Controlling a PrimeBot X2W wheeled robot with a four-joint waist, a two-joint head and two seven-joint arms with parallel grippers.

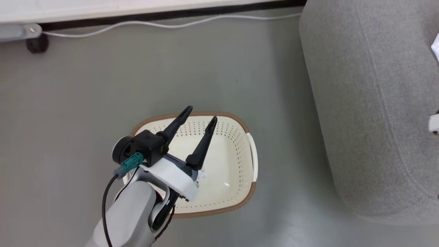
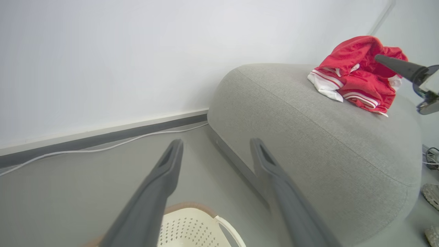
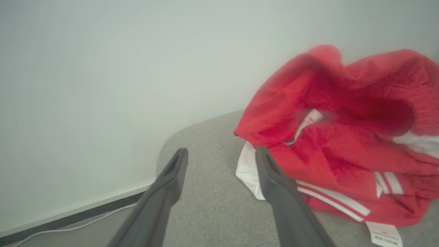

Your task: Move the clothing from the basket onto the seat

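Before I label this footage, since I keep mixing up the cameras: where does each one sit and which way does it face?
Head view: on the head, looking down at the floor, the basket and the edge of the seat; left gripper open over the basket.
Left wrist view: above the basket, facing the seat and wall; own fingers show.
Right wrist view: low over the seat, facing the red clothes; right gripper open.
Shared: both wrist views show the clothes on the seat.

The clothing (image 2: pixel 356 75), a crumpled red heap with white panels and striped trim, lies on top of the large grey seat (image 1: pixel 370 120). The cream perforated basket (image 1: pixel 236 151) with brown rim stands upright at 9 o'clock from the seat, its base bare.
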